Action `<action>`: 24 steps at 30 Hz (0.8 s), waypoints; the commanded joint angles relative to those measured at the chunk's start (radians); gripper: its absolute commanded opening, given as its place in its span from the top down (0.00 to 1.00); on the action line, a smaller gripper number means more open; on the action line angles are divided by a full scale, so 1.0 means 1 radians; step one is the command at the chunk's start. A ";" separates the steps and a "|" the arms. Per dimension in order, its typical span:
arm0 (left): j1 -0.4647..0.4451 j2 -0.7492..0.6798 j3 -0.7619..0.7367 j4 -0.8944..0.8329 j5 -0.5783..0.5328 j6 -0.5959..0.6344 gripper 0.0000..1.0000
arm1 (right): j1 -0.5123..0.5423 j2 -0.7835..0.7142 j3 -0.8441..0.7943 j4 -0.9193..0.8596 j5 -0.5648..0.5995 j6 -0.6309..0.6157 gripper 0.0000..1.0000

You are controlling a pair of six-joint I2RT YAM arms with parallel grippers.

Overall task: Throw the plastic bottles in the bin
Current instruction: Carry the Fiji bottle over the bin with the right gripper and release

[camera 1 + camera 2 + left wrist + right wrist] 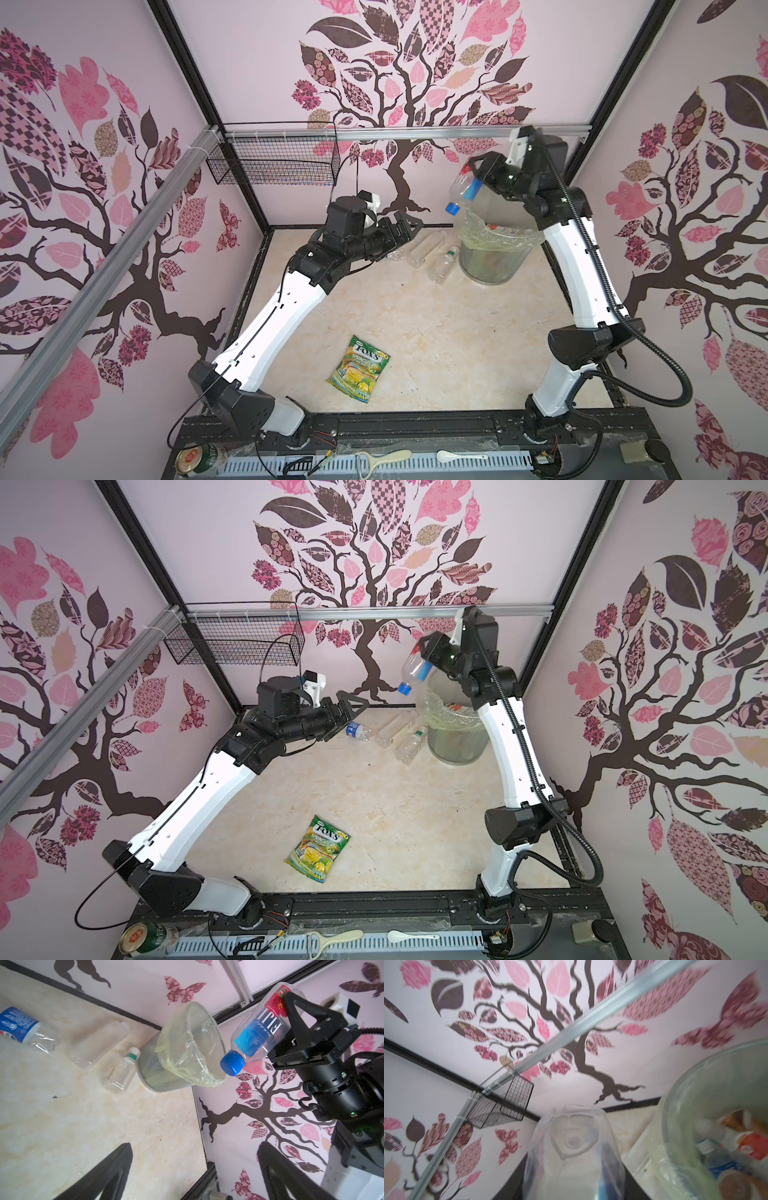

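The left hand (409, 224) is hiding most of a blue-labelled bottle (393, 256) in a top view. The held bottle (571, 1147) is running off the right wrist view's edge.

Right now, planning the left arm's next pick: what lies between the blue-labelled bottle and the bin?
Two clear bottles lying flat: a long bottle and a green-banded bottle, in both top views.

Green-yellow Fox's candy bag (359, 368) flat on marble-pattern bench (457, 332), toward front. Black wire basket (272, 160) hung on aluminium rail (415, 134), back-left corner. Front ledge: metal can (197, 459) at left on its side, white-handled peeler (384, 457) mid, white spoon (461, 456) just beside peeler.
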State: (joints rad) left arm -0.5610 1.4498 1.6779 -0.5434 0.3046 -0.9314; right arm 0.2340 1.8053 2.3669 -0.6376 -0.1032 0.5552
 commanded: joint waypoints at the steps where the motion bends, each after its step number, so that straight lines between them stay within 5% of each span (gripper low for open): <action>1: 0.002 -0.016 0.034 0.029 0.001 -0.077 0.02 | 0.013 -0.022 0.063 -0.060 0.358 -0.234 0.52; 6: 0.002 -0.025 0.049 -0.001 -0.007 -0.041 0.02 | 0.013 -0.127 -0.008 0.170 0.582 -0.464 0.52; 11: 0.002 -0.038 0.035 -0.013 -0.009 -0.032 0.02 | 0.011 -0.121 0.033 0.289 0.668 -0.627 0.49; 18: 0.001 -0.066 -0.010 -0.014 -0.008 -0.028 0.02 | -0.038 -0.053 -0.185 0.248 0.716 -0.600 0.47; 19: 0.001 -0.070 -0.016 -0.014 -0.009 -0.028 0.02 | -0.038 -0.039 -0.216 0.213 0.735 -0.584 0.42; 22: 0.002 -0.078 -0.028 -0.010 -0.006 -0.027 0.02 | -0.039 0.012 -0.252 0.114 0.747 -0.538 0.05; 24: 0.002 -0.083 -0.038 -0.004 -0.001 -0.030 0.02 | -0.039 0.020 -0.199 0.050 0.798 -0.502 0.01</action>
State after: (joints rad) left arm -0.5606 1.3857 1.6737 -0.5598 0.3004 -0.9703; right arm 0.1928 1.8080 2.1323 -0.4812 0.6144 0.0120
